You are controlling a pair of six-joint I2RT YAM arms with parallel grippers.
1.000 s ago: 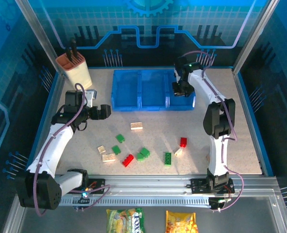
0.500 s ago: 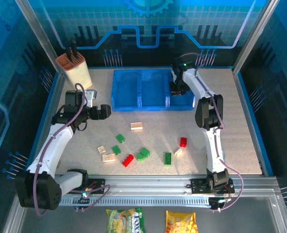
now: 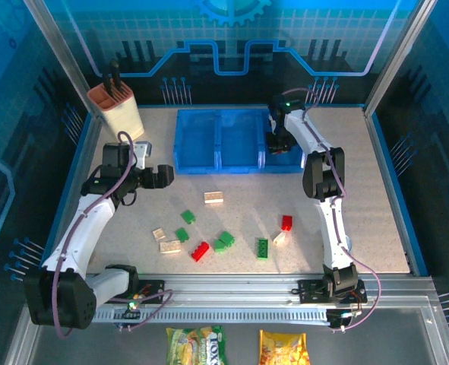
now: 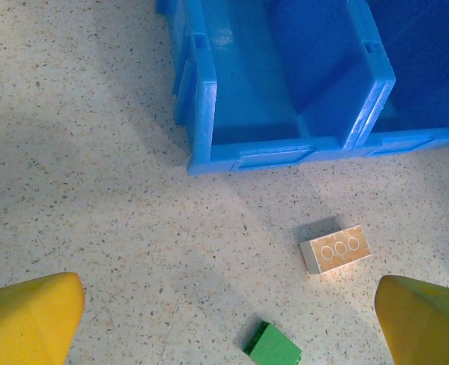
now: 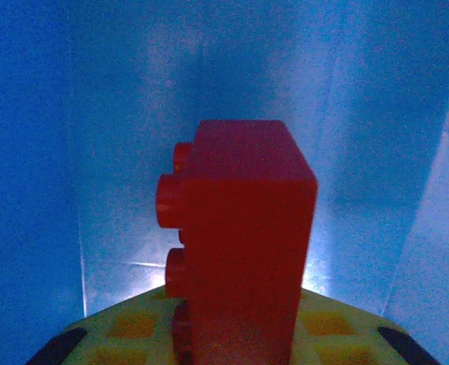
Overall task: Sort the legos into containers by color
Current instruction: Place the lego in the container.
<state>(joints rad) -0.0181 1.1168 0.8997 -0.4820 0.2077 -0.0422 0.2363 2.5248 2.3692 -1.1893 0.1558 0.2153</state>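
Pinching a red brick, the right gripper is poised within the right-hand bin; the brick should be released low. Fingers of the left gripper are spread.

The containers, three joined bright blue open bins, sit at twelve o'clock on the table. One red brick stands on end, studs leftward, pinched by the right gripper inside the rightmost bin. Loose legos lie flat at six o'clock of the tray: a cream brick nearest, a green brick at seven, a second red one at five
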